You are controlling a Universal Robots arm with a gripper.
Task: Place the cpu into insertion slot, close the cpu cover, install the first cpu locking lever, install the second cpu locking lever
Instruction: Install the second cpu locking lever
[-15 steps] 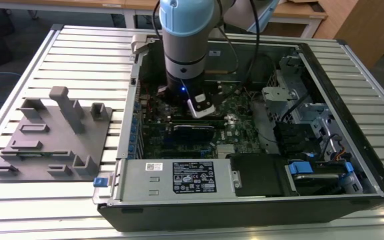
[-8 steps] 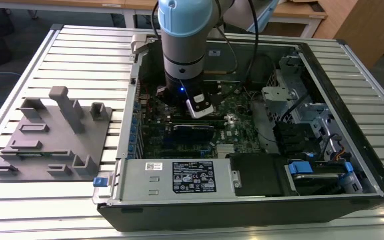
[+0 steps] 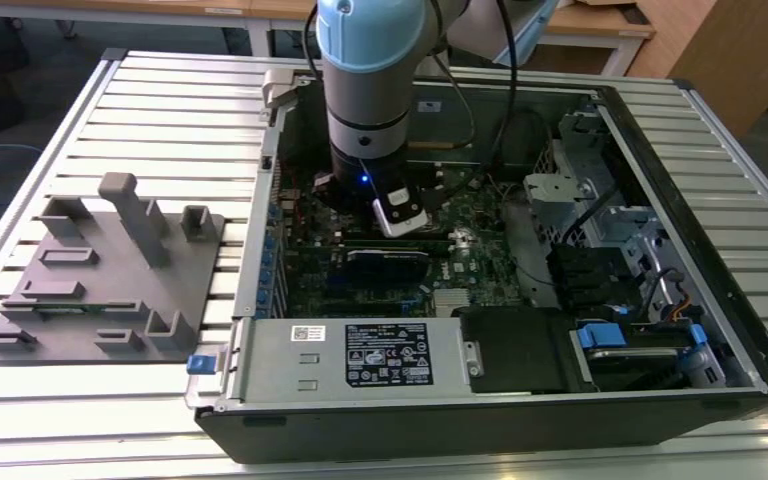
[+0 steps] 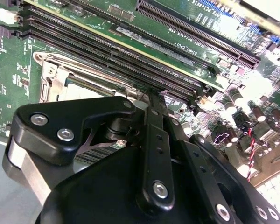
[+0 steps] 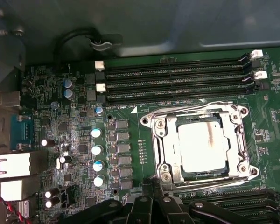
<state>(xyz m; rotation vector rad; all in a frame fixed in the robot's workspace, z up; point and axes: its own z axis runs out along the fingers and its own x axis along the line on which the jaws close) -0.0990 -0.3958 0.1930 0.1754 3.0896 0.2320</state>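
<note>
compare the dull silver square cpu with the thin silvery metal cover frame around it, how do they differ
In the first wrist view, the dull silver square cpu is a solid flat plate with a dark streak down its top; the thin silvery metal cover frame is an open border with a large window. The cpu is smaller and shows through that window, while the cover surrounds it. The cpu looks matte; the cover glints. Both are square, metallic and lie flat.

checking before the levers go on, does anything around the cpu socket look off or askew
One oddity: the cpu has a dark streak down its silver top. Otherwise it sits square in the insertion slot, with the cpu cover closed flat around it.
</note>
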